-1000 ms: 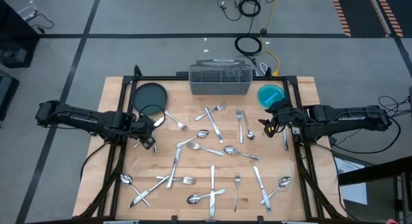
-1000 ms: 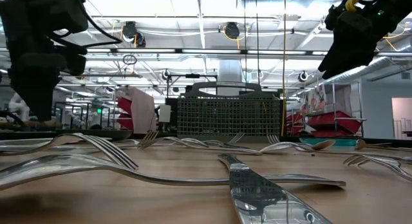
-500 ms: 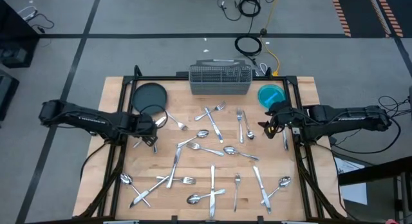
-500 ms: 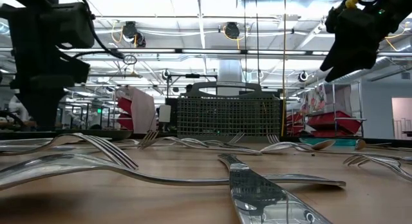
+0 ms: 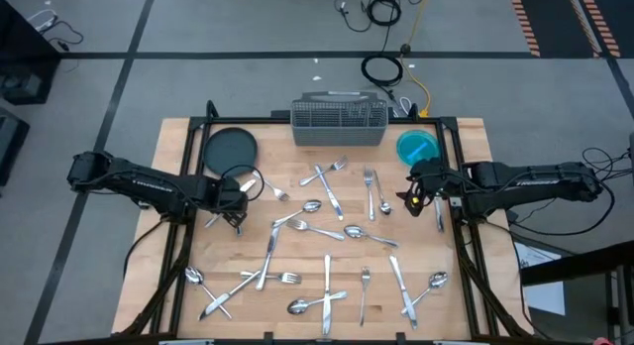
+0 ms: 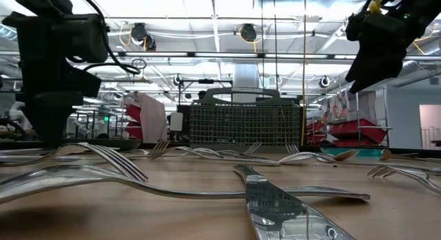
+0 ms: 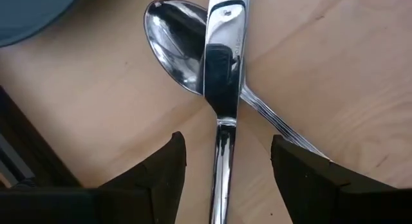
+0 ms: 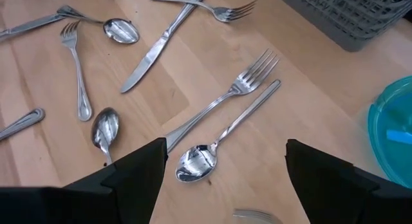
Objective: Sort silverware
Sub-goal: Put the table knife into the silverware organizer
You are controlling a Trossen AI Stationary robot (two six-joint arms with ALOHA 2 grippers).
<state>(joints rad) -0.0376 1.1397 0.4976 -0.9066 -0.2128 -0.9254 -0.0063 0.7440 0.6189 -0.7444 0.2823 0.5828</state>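
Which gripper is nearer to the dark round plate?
Left. The left gripper hangs just beside the dark round plate, towards the table's front. The right gripper is across the table, by the blue bowl.

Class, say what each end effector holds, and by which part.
Nothing. Left end effector stands open astride a shiny metal knife crossing a spoon; right end effector hovers open.

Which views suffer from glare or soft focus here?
Low view: bright ceiling lights, the nearest knife soft up close. Left wrist view: a knife lying across a spoon, both mirroring dark shapes. High view: evenly lit table, no strong glare.
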